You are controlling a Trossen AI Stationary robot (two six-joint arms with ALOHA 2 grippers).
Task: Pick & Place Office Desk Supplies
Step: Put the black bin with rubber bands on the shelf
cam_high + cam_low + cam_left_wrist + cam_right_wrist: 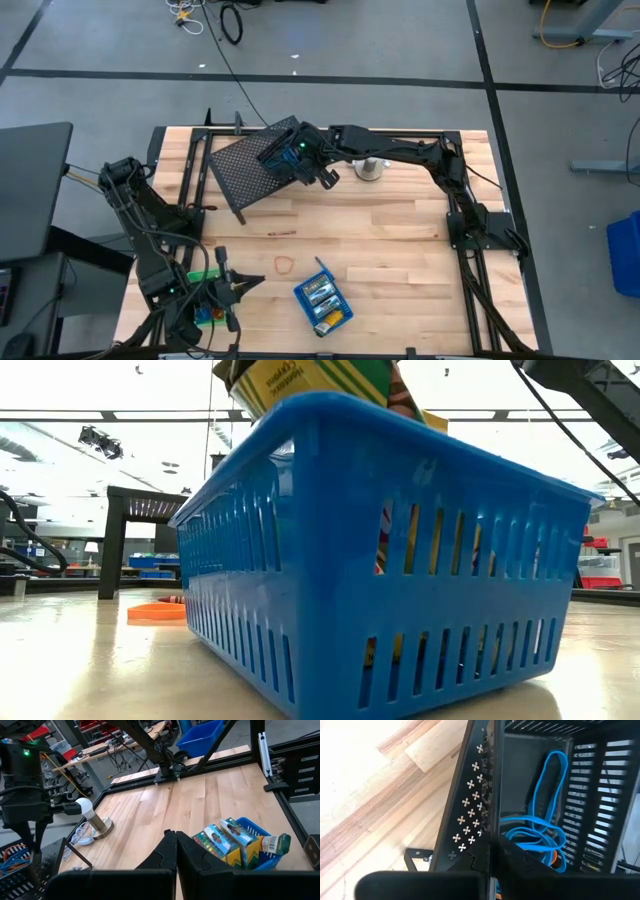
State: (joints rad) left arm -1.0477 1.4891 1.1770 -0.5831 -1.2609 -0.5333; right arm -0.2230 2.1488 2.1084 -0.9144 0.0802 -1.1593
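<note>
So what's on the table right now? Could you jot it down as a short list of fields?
Table: wooden top
Blue tray: near front edge, holding crayon boxes
Black mesh rack: at the back, with a black basket of blue elastic loops
Orange loop: loose on the wood
Silver dome thing: at the back, beside the rack
Right hand: over the rack, fingers together
Left hand: front left corner, shut, empty
</note>
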